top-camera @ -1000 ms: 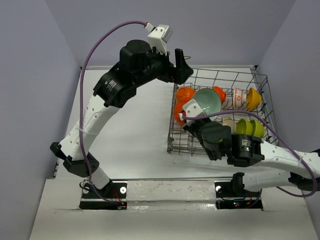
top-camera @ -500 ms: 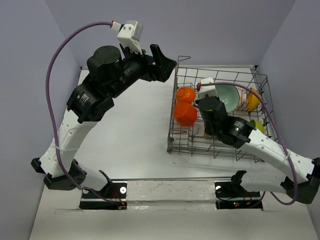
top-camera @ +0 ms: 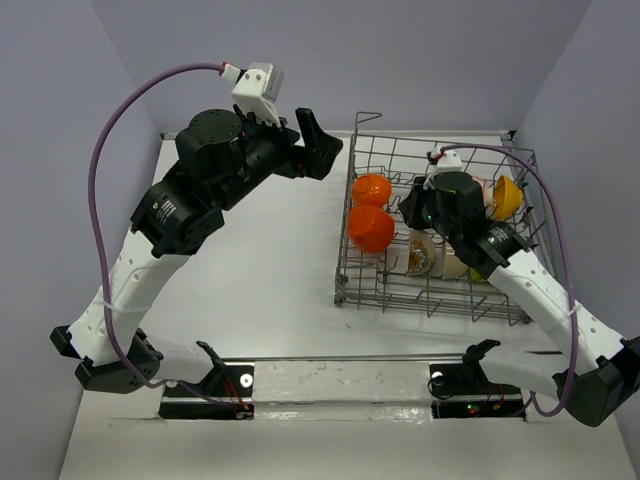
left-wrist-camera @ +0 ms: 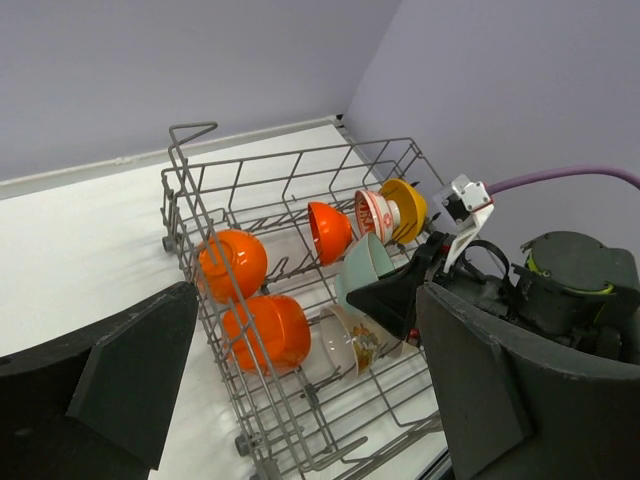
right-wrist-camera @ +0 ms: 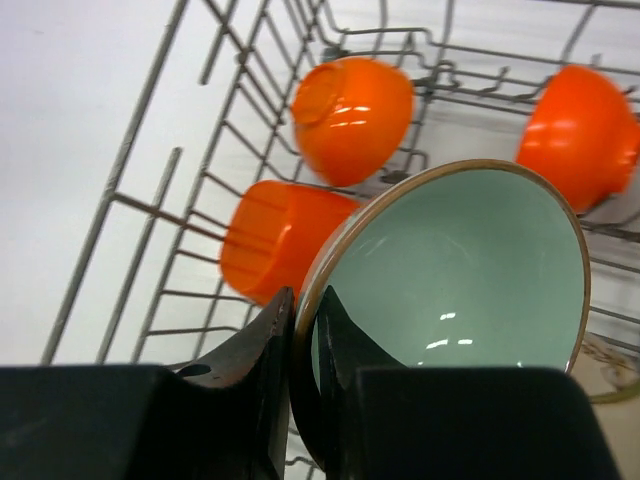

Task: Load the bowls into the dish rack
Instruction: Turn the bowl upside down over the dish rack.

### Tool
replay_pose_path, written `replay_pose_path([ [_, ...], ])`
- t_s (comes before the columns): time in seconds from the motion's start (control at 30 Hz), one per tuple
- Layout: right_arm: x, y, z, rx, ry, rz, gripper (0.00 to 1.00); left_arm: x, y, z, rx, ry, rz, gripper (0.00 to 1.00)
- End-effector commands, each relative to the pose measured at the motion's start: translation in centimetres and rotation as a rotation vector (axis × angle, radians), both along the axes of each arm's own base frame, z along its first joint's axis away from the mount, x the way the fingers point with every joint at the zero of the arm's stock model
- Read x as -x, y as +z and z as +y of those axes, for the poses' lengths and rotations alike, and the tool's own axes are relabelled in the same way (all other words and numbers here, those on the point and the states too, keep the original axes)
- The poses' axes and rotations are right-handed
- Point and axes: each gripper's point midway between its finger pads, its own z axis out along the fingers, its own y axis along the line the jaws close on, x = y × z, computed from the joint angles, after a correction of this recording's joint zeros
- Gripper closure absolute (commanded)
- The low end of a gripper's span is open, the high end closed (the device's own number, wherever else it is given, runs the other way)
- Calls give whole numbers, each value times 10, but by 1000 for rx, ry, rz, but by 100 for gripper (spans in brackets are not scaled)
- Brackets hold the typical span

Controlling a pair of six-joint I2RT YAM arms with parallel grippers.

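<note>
The grey wire dish rack (top-camera: pixel 440 300) stands on the right of the white table. My right gripper (right-wrist-camera: pixel 305 295) is shut on the rim of a pale teal bowl (right-wrist-camera: pixel 470 270), one finger inside and one outside. It holds the bowl on edge over the rack's middle (left-wrist-camera: pixel 365 270), beside two orange bowls (top-camera: pixel 370 188) (top-camera: pixel 370 228). In the top view the right gripper (top-camera: pixel 412 208) covers the teal bowl. My left gripper (top-camera: pixel 320 150) hangs open and empty, high over the table just left of the rack's back corner.
More bowls stand in the rack: a red-orange one (left-wrist-camera: pixel 328 230), a white one with red pattern (left-wrist-camera: pixel 372 210), a yellow one (top-camera: pixel 507 197) at the back right, and a cream floral one (top-camera: pixel 422 255) near the front. Tall grid sides (left-wrist-camera: pixel 190 130) ring the rack.
My right arm has lowered the teal bowl over the rack's middle. My left arm has drawn back to the left, away from the rack, still open.
</note>
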Motion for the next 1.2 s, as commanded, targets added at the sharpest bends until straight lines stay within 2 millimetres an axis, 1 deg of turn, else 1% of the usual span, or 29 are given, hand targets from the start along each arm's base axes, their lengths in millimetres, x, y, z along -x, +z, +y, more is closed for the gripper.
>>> replay_pose_path([
  [0.0, 9, 48, 33, -284, 141, -111, 99, 5, 16, 10, 37, 11, -65, 1],
  [0.03, 9, 46, 33, -308, 146, -103, 99, 4, 15, 9, 36, 9, -62, 1],
  [0.1, 16, 41, 42, -375, 196, -65, 99, 4, 11, 7, 34, 3, -57, 1],
  [0.13, 18, 34, 41, -399, 201, -60, 99, 3, 11, 5, 38, 0, -58, 1],
  [0.17, 22, 32, 44, -444, 221, -44, 99, 2, 9, 4, 38, -1, -54, 1],
  [0.2, 24, 35, 47, -473, 240, -55, 99, 1, 7, 2, 34, -3, -51, 1],
  [0.23, 25, 34, 46, -498, 242, -52, 99, 1, 5, 1, 33, -6, -48, 1],
  [0.27, 34, 27, 52, -544, 275, -20, 99, 0, 4, 1, 32, -6, -47, 1],
  [0.3, 34, 30, 53, -574, 285, -37, 99, -1, 3, 0, 30, -6, -45, 1],
  [0.37, 41, 26, 55, -617, 294, -17, 99, -1, 1, -2, 30, -9, -43, 1],
  [0.6, 51, 54, 52, -666, 316, -89, 99, -3, -7, -4, 24, -9, -32, 1],
  [0.7, 56, 56, 55, -689, 339, -71, 99, -4, -9, -5, 25, -13, -29, 1],
  [0.83, 61, 53, 61, -744, 360, -42, 99, -5, -10, -7, 27, -16, -26, 1],
  [0.87, 66, 44, 65, -776, 379, -1, 99, -4, -9, -8, 28, -19, -27, 1],
  [0.9, 67, 46, 67, -794, 396, -11, 99, -4, -9, -8, 28, -21, -27, 1],
  [0.93, 67, 43, 68, -807, 397, -1, 99, -4, -8, -9, 30, -22, -27, 1],
  [0.97, 68, 35, 69, -814, 397, 15, 99, -5, -10, -9, 27, -21, -26, 1],
  [1.0, 70, 37, 71, -840, 408, 12, 99, -5, -10, -10, 27, -24, -24, 1],
  [1.17, 79, 29, 78, -927, 457, 48, 99, -7, -13, -11, 24, -24, -20, 1],
])
